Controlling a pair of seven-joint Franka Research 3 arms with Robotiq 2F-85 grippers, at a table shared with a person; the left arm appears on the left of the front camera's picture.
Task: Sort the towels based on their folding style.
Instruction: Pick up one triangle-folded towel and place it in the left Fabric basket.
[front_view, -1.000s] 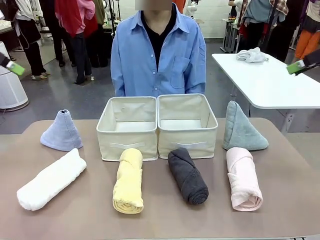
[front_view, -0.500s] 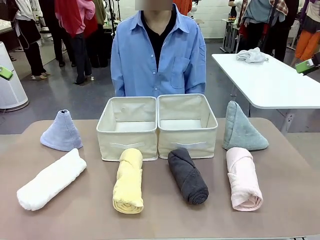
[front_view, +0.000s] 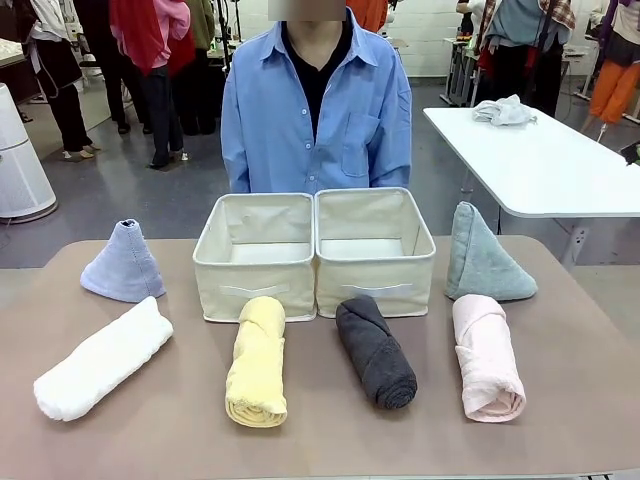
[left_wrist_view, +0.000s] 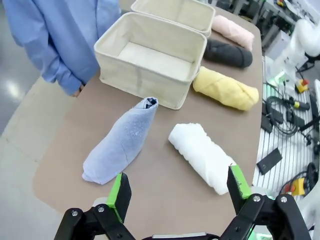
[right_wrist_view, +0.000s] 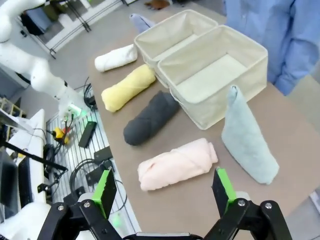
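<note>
Six towels lie on the brown surface (front_view: 320, 445), all of them outside the boxes. In the near row, from left to right, we see four rolls: the white roll (front_view: 103, 360), which lies slanted, the pale yellow roll (front_view: 258, 362), the dark grey roll (front_view: 375, 350) and the pink roll (front_view: 486, 357). Farther back, the lavender-blue cone (front_view: 123, 263) stands upright to the left of the left box (front_view: 250, 285). The grey-green cone (front_view: 483, 258) stands just beside the right box (front_view: 375, 280), on its right. The two beige boxes touch each other in the middle. The far ends of the yellow and dark grey rolls reach up to their front walls. A person (front_view: 315, 110) in a blue shirt stands at the far side, behind the boxes.

The left claw (left_wrist_view: 178, 189) hangs high above the left end of the surface, with its fingers spread wide and nothing between them. The right claw (right_wrist_view: 165, 189) hangs above the right end, also wide open and holding nothing.
</note>
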